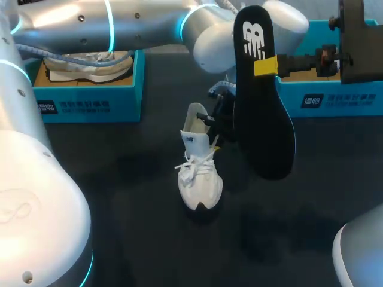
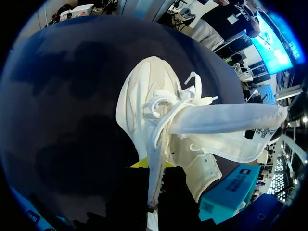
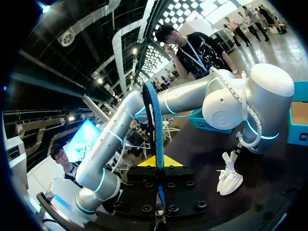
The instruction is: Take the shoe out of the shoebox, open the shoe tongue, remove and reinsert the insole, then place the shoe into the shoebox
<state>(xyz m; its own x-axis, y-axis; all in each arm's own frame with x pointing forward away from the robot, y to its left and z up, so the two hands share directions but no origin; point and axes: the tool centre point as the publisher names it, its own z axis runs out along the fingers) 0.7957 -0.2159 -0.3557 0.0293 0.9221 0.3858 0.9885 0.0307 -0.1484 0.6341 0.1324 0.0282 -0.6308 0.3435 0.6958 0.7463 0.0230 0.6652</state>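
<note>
A white shoe stands upright on the dark table, toe toward the front edge. My left gripper reaches in over its heel end and is shut on the rim of the shoe's opening. In the left wrist view the shoe stands below the left gripper, its tongue pulled out sideways. My right gripper holds the black insole upright in the air, to the right of the shoe. In the right wrist view the insole stands edge-on between the right gripper's fingers, the shoe far below.
A teal shoebox holding another white shoe stands at the back left. A second teal shoebox stands at the back right, behind the right gripper. My left arm spans the back of the table.
</note>
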